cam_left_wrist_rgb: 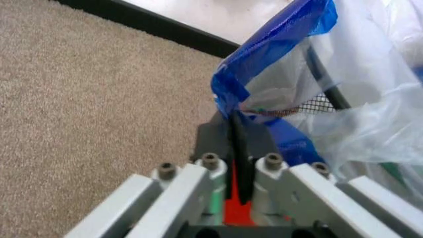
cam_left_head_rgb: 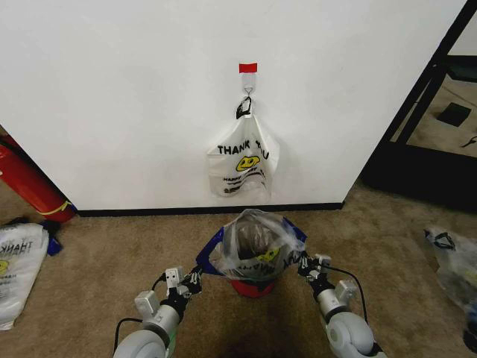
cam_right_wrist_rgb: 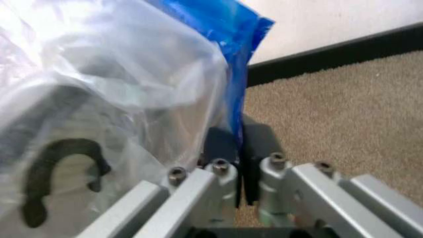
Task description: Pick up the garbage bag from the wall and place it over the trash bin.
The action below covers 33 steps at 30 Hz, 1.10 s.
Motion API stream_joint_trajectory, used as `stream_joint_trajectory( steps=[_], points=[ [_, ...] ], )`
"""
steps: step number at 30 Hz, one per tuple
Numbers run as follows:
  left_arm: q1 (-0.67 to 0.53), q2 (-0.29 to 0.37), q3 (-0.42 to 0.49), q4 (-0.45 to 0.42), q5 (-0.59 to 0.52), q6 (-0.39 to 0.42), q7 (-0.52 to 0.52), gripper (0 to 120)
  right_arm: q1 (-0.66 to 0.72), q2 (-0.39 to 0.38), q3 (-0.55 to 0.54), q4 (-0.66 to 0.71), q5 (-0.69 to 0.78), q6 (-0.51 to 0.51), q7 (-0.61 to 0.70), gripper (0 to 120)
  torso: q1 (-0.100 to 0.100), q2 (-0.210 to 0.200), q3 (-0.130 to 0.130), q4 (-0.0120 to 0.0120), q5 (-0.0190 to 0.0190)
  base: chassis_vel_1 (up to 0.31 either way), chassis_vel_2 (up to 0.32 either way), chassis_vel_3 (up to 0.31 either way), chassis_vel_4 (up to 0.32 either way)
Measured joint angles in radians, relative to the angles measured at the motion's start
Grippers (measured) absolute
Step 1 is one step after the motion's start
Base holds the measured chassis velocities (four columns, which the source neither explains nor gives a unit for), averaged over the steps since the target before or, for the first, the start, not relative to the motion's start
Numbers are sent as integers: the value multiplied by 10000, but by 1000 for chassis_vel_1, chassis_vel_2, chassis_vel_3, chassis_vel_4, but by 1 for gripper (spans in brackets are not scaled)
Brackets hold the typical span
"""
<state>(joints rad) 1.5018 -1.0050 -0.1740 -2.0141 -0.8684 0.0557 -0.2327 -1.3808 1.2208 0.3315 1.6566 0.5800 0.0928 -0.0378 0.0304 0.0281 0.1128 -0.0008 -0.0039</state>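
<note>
I see the thin, crinkled garbage bag (cam_left_head_rgb: 257,245) draped over the round mesh trash bin (cam_left_head_rgb: 252,286), stretched between my two tools. My left gripper (cam_left_head_rgb: 195,279) is clamped on its blue edge, and my right gripper (cam_left_head_rgb: 305,263) pinches the opposite blue panel. Beyond both, an opaque white bag (cam_left_head_rgb: 242,162) hangs from the hook (cam_left_head_rgb: 248,90) on the smooth wall (cam_left_head_rgb: 119,104). Bare, nubby carpet (cam_left_head_rgb: 112,253) lies open outside each gripper.

"THANK YOU" on hanging white bag (cam_left_head_rgb: 242,160).
</note>
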Motion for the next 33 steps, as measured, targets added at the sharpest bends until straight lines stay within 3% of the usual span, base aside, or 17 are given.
stream_joint_trajectory(
  steps=[11,16,19,24,26,28,33],
  points=[
    [859,151,-440,-762,759,-159,-29,41,-891,-319,525,480,-490,703,-313,41,0,0,0,0,1,0,0,0,0],
    [1330,185,-582,-1231,1309,-363,-31,64,-1317,-485,997,704,-653,1163,-518,63,0,0,-1,0,0,0,0,0,0],
    [1429,206,-619,-1392,1362,-389,-36,68,-1426,-528,1125,750,-688,1255,-625,69,0,0,-1,0,-1,0,0,0,0],
    [1599,270,-691,-1830,1486,-435,-66,92,-1795,-637,1538,670,-734,2019,-1318,91,0,0,0,0,0,0,0,0,0],
    [1601,269,-691,-1873,1493,-436,-71,94,-1829,-639,1595,614,-544,2168,-1527,94,0,0,0,-1,1,0,0,0,0],
    [1612,259,-677,-1929,1519,-437,-90,99,-1839,-639,1729,331,59,2573,-2360,99,0,0,0,-1,0,0,0,0,0],
    [1694,268,-648,-2118,1616,-437,-123,100,-1664,-610,1993,-416,1532,2982,-4528,100,0,0,0,-1,1,0,0,0,0]
  ],
)
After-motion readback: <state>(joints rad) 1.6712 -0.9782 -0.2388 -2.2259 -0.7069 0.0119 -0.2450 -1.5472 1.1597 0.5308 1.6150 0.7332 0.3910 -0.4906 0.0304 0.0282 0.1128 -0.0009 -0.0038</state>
